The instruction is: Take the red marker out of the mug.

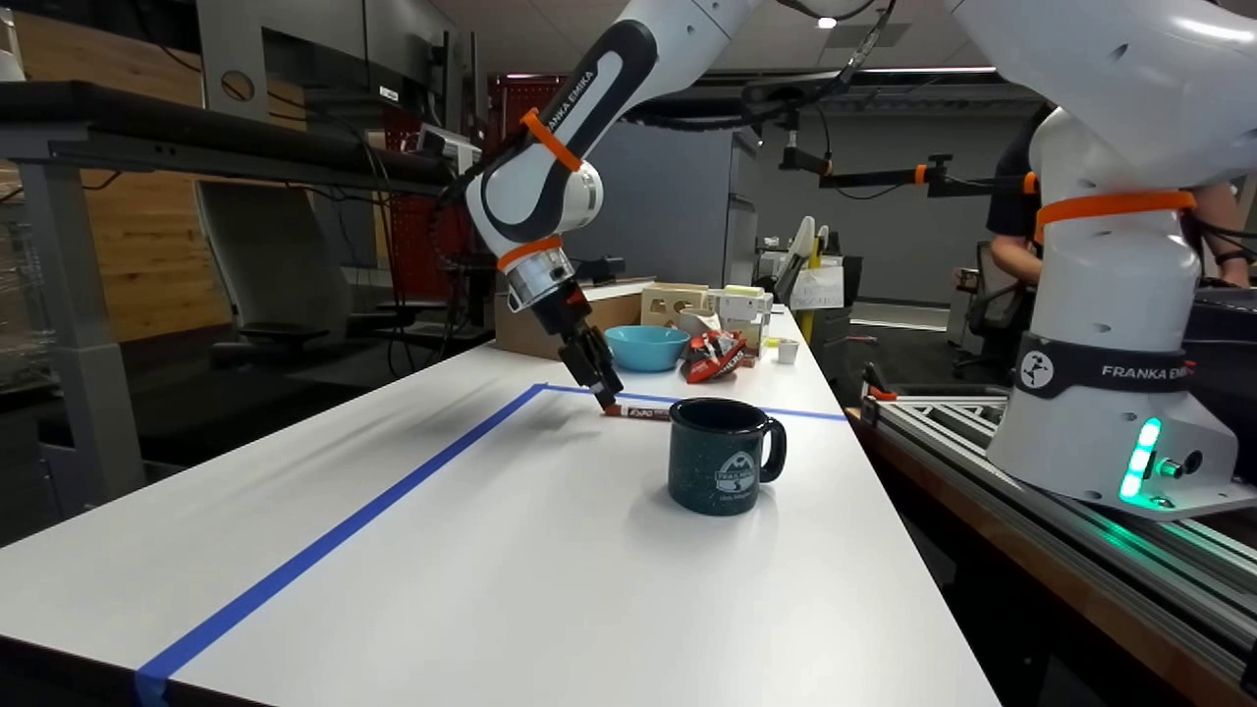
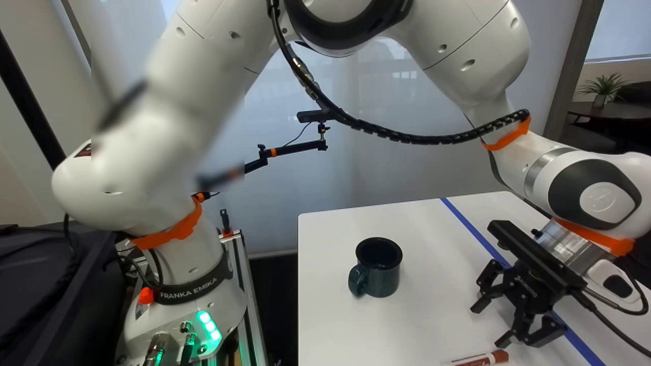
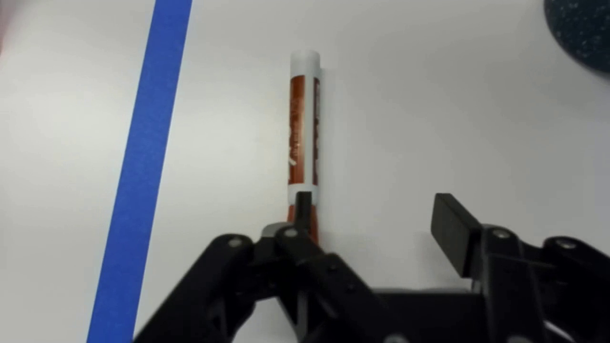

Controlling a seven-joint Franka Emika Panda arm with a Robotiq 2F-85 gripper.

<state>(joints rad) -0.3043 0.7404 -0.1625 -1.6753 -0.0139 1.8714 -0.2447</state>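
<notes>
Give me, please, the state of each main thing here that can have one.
Gripper: open, holding nothing
Red marker: lying on the table, seemingly capped
Mug: upright, nothing protruding above its rim
Light blue bowl: upright
Red bag: open or sealed, cannot tell
Base light: lit green

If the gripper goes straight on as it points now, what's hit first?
Probably the red marker: in the wrist view, one finger of the open gripper overlaps its cap. The other finger faces white tabletop. Depth is unclear; both might reach the tabletop instead.

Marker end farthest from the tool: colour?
White; the red marker shows this far end best in the wrist view.
</notes>
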